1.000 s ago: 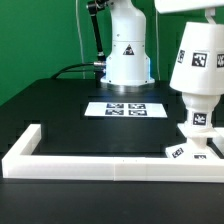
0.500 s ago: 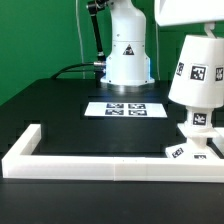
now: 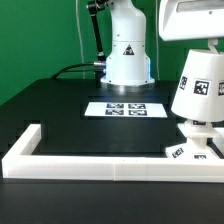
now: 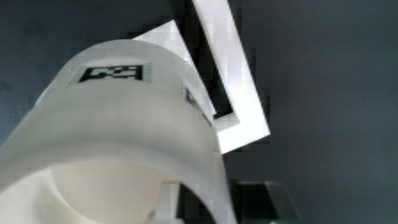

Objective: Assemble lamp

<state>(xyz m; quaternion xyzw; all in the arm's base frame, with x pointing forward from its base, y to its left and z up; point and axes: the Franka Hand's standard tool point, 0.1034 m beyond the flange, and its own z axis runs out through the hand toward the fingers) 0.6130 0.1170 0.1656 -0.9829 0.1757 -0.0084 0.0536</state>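
Shade (image 3: 200,88) hangs tilted over the bulb (image 3: 197,128), which stands on the base (image 3: 190,150) at the exterior view's right, just inside the white rail (image 3: 100,166) on the black tabletop (image 3: 60,110). The marker board (image 3: 125,108) lies well apart, toward the arm's pedestal. My hand is cut off at the frame's upper edge there, but that view shows a finger at the shade's top rim. From the wrist view, the shade (image 4: 116,130) fills the picture, running away from me with its tag facing up, and a dark finger (image 4: 249,200) shows at its side; I judge I am pinching the shade, though the grip itself is hidden. I judge the step is seating the shade on the bulb; next I must let go of the shade and back away.
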